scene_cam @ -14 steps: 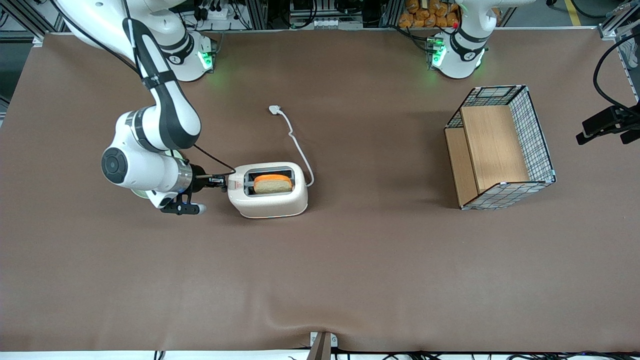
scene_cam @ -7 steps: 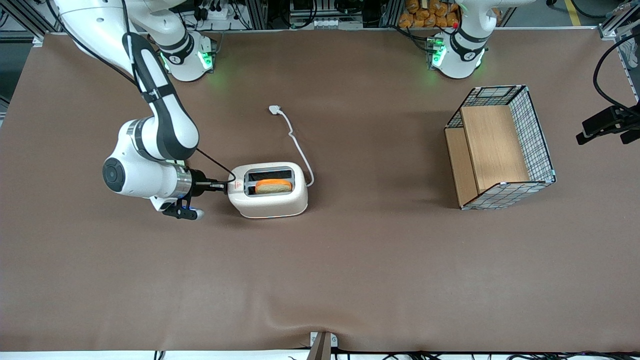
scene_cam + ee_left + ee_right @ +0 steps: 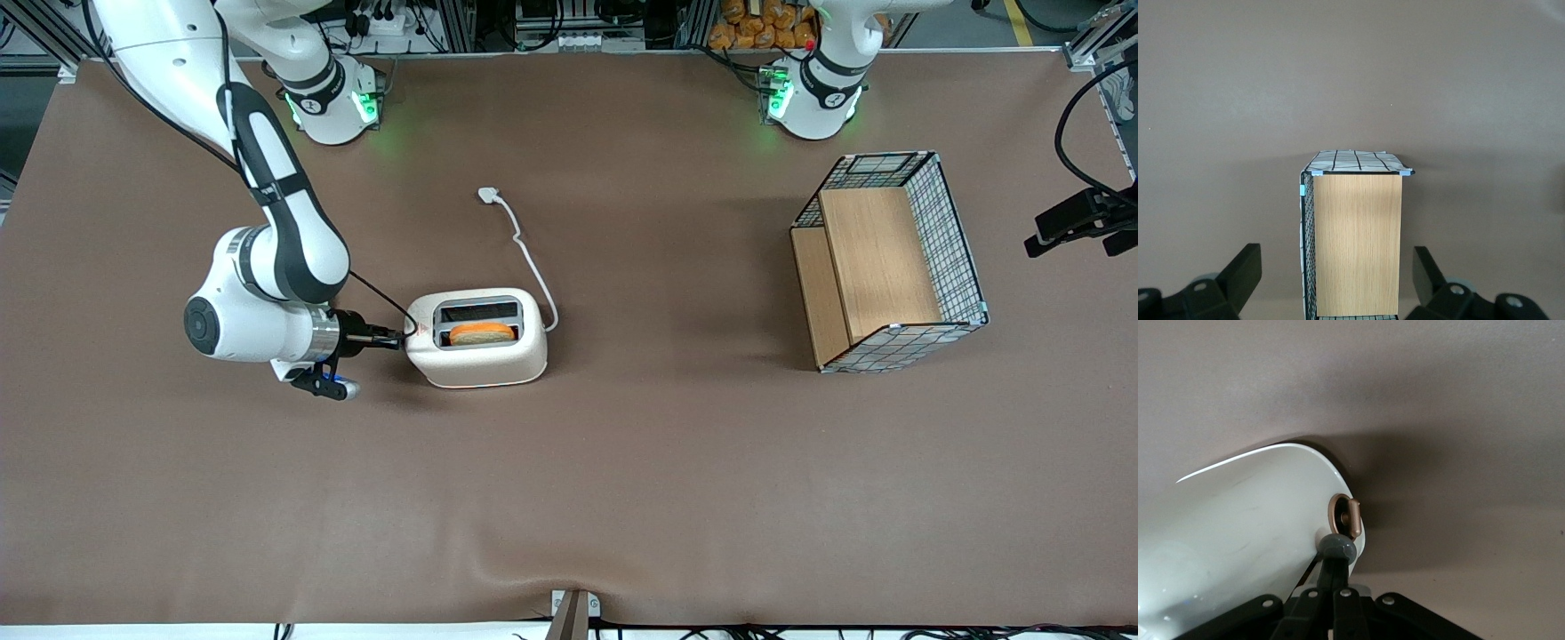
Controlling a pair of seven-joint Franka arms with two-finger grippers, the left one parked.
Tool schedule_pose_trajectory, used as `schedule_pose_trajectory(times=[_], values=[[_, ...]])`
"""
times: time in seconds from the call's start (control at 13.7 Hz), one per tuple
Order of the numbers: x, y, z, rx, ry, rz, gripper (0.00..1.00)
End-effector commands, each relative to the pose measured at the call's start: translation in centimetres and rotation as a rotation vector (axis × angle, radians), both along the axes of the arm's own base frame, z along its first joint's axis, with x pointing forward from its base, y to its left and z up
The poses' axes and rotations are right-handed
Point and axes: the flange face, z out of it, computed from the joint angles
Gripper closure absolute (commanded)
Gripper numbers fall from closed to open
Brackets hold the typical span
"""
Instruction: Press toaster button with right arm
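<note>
Front view: looks steeply down from high above the counter, taking in its whole brown top, both arm bases at the upper edge, the toaster and the wire basket.
Left wrist view: looks down from above at the counter and the basket, with two dark prongs in the foreground.
Right wrist view: very close, looking along the tool at the toaster's short end.
Shared: front and left wrist both show the basket; front and right wrist both show the toaster end and the tool.
</note>
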Motion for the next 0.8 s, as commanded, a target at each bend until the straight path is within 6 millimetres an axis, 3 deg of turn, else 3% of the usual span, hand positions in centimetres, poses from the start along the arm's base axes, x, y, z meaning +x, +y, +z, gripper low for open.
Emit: schedule_pose_trajectory(times=[0.0, 0.29, 0.73], values=[[0.7, -0.2, -2.8, 0.001, 0.0, -0.01, 1.0], [0.8, -0.1, -2.7, 0.002, 0.004, -0.009, 1.0], [1.5, -0.1, 3.3, 0.03, -0.048, -0.01, 1.0]])
